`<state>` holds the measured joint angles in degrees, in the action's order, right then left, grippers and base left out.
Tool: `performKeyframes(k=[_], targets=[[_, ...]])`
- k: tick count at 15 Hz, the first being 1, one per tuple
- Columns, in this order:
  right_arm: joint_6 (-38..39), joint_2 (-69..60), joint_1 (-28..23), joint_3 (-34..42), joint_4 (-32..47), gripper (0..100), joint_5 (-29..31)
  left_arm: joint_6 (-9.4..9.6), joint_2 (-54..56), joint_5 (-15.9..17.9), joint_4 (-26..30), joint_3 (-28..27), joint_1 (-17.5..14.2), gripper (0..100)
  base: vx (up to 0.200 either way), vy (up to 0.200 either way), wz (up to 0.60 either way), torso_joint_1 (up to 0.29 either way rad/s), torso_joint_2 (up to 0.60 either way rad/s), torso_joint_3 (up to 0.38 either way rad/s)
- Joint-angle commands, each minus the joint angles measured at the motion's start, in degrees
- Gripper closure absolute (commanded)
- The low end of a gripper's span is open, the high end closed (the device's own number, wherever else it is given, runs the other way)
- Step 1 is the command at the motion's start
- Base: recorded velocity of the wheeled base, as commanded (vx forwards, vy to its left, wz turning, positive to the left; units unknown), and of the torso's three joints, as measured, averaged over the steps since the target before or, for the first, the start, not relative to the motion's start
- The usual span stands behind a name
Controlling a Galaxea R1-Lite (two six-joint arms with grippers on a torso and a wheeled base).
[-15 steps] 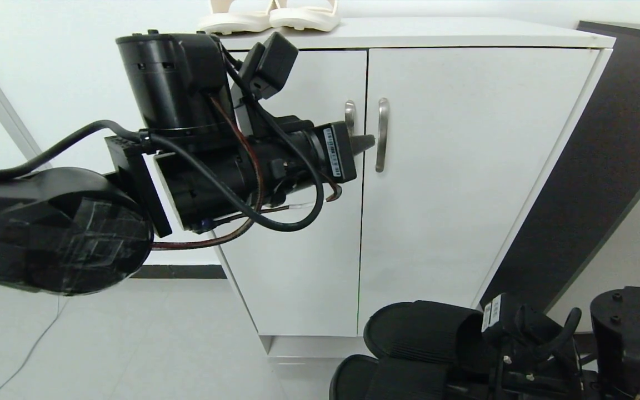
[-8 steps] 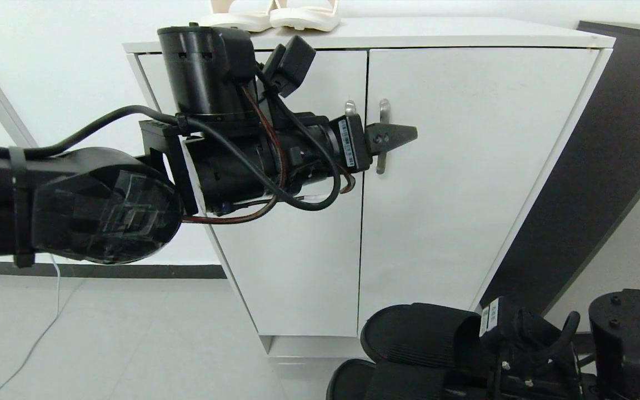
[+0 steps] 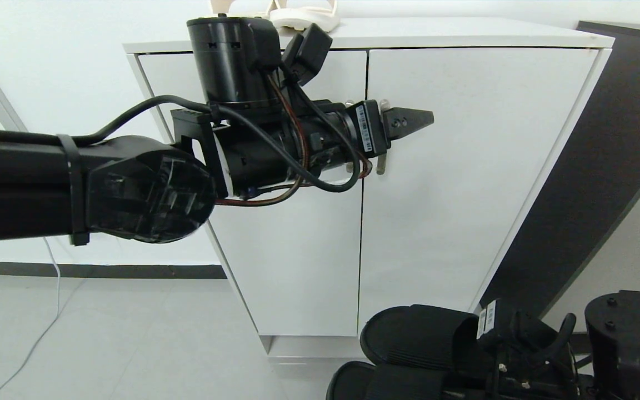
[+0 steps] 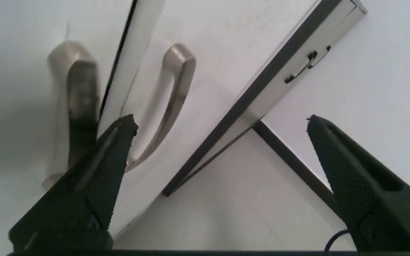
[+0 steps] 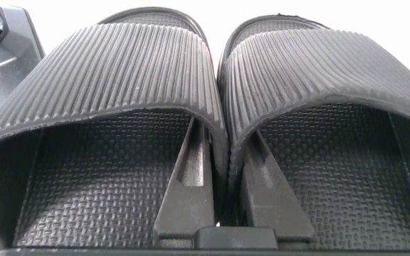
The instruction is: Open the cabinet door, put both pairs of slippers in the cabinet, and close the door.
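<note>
We find the cabinet (image 3: 464, 166) smooth, matt white; its handles (image 4: 169, 85) brushed metal; the black slippers (image 5: 130, 67) ribbed, matt, rubbery.

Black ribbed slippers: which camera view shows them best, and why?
The right wrist view: the black ribbed rubber slippers sit side by side, with the right gripper clamping their adjoining walls. The head view catches them partly, cut at its lower edge. The left wrist view faces the cabinet's metal handles.

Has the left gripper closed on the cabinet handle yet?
No, the left gripper stands wide open, its fingers spread apart and not clamped on the cabinet handle.
</note>
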<state>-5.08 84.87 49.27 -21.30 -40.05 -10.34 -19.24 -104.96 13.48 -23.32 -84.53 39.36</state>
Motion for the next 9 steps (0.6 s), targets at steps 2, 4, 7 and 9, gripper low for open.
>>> performKeyframes(k=[2, 4, 7, 9], targets=[[0.0, 0.2, -0.1, 0.0, 0.0, 100, 0.0, -0.01, -3.7, -0.4, 0.2, -3.4, -0.3, 0, 0.000, 0.000, 0.00, 0.000, 0.00, 0.000], [0.0, 0.2, 0.0, 0.0, 0.0, 100, 0.0, -0.01, -4.6, -0.4, 0.1, -4.1, -0.7, 0, 0.000, 0.000, 0.00, 0.000, 0.00, 0.000], [0.0, 0.3, 0.0, 0.1, 0.0, 100, -0.1, -0.01, -4.6, -0.4, 0.1, -3.9, -0.7, 100, 0.000, 0.000, 0.00, 0.000, 0.00, 0.000], [0.0, 0.4, -0.1, 0.1, 0.0, 100, -0.1, -0.01, -4.3, -0.5, 0.1, -3.7, -0.7, 100, 0.000, 0.000, 0.00, 0.000, 0.00, 0.000]])
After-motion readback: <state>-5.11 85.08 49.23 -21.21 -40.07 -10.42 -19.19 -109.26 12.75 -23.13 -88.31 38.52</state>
